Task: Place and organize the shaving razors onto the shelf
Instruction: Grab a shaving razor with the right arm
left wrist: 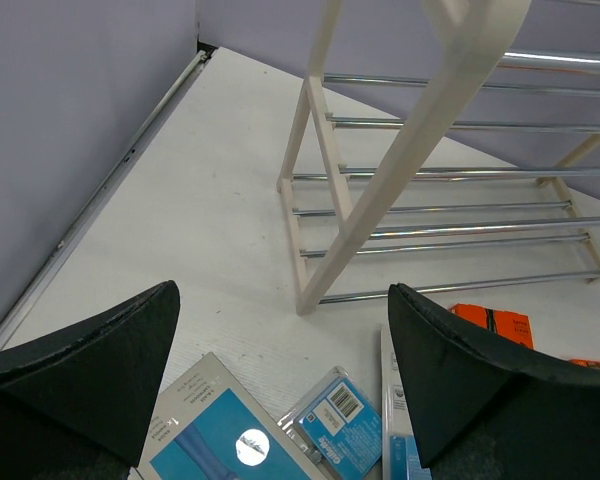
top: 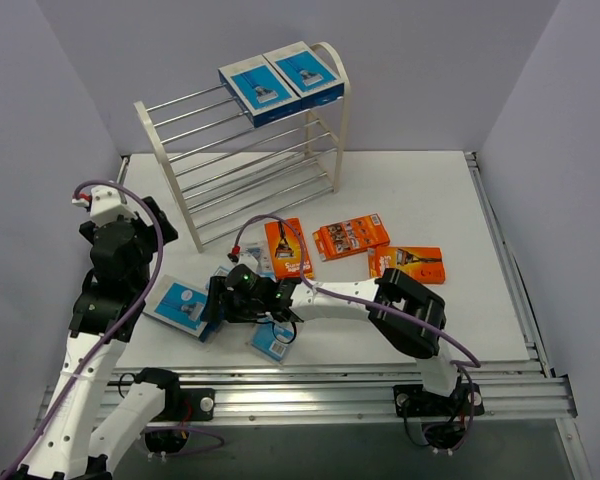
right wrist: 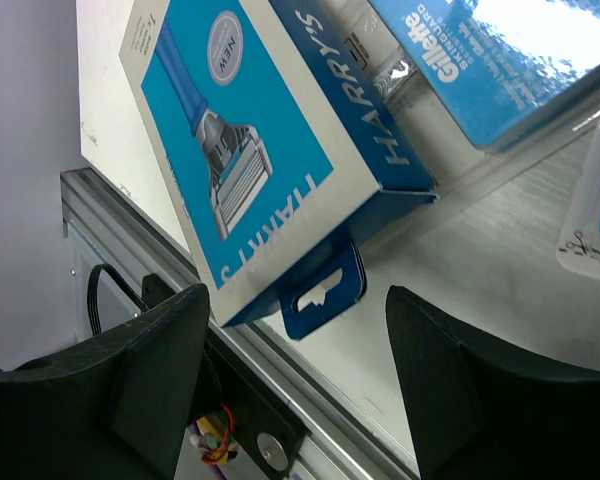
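My right gripper (right wrist: pixel 295 295) stands part-open on nothing, with the hang tab of the blue box (right wrist: pixel 250 150) between its jaws, lined up, I judge, for a pinch. My left gripper (left wrist: pixel 285 300) hangs wide and empty at its nine o'clock. The shelf (top: pixel 342 90) at the table's twelve o'clock carries two blue boxes (top: pixel 280 78) on top. The orange packs (top: pixel 350 237) wait at two o'clock.

In the top view, one edge of the blue box (top: pixel 178 303) on the table and part of a clear blister pack (top: pixel 272 342) are covered by the right gripper (top: pixel 214 303) and its wrist. Print on the orange packs (top: pixel 350 238) is too small to be read. In the left wrist view, the shelf (left wrist: pixel 420 140) is cut off at the top and right edges. There, one orange pack (left wrist: pixel 492 322) is partly hidden behind a finger (left wrist: pixel 480 400) of the left gripper (left wrist: pixel 282 295).
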You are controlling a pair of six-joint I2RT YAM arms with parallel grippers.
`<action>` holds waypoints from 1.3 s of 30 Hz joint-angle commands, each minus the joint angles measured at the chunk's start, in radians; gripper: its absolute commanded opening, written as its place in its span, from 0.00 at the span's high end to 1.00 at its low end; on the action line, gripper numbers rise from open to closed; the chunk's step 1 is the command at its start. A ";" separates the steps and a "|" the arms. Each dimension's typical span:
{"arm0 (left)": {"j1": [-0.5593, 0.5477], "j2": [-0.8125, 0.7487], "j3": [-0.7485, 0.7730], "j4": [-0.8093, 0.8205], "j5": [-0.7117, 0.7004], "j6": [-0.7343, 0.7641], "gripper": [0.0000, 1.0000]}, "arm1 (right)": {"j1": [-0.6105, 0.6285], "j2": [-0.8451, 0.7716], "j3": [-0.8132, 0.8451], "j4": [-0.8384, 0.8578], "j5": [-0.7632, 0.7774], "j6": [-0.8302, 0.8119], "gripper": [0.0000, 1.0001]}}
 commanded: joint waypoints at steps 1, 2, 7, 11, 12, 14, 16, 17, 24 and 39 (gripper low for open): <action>-0.016 -0.006 0.035 0.008 -0.028 0.021 0.06 | -0.005 0.028 0.052 0.009 0.026 0.030 0.33; -0.022 -0.005 0.037 0.008 -0.028 0.022 0.06 | -0.003 0.034 0.055 0.022 0.023 0.034 0.33; -0.030 -0.002 0.040 0.005 -0.031 0.025 0.06 | -0.005 0.080 0.078 0.043 0.007 0.062 0.33; -0.035 -0.005 0.040 0.005 -0.030 0.025 0.06 | -0.005 0.087 0.068 0.065 0.003 0.085 0.34; -0.033 -0.005 0.040 0.005 -0.030 0.025 0.06 | -0.005 0.087 0.064 0.071 0.004 0.091 0.34; -0.035 -0.005 0.040 0.005 -0.030 0.027 0.06 | -0.008 0.084 0.046 0.097 0.006 0.111 0.34; -0.035 -0.005 0.040 0.003 -0.028 0.027 0.06 | -0.011 0.087 0.033 0.133 -0.005 0.132 0.35; -0.035 -0.005 0.038 0.005 -0.028 0.027 0.06 | -0.012 0.090 0.021 0.146 -0.008 0.140 0.35; -0.036 0.001 0.038 0.008 -0.025 0.028 0.06 | -0.012 0.103 -0.004 0.221 -0.036 0.183 0.39; -0.036 0.012 0.035 0.009 -0.022 0.030 0.06 | -0.014 0.116 -0.087 0.379 -0.059 0.287 0.41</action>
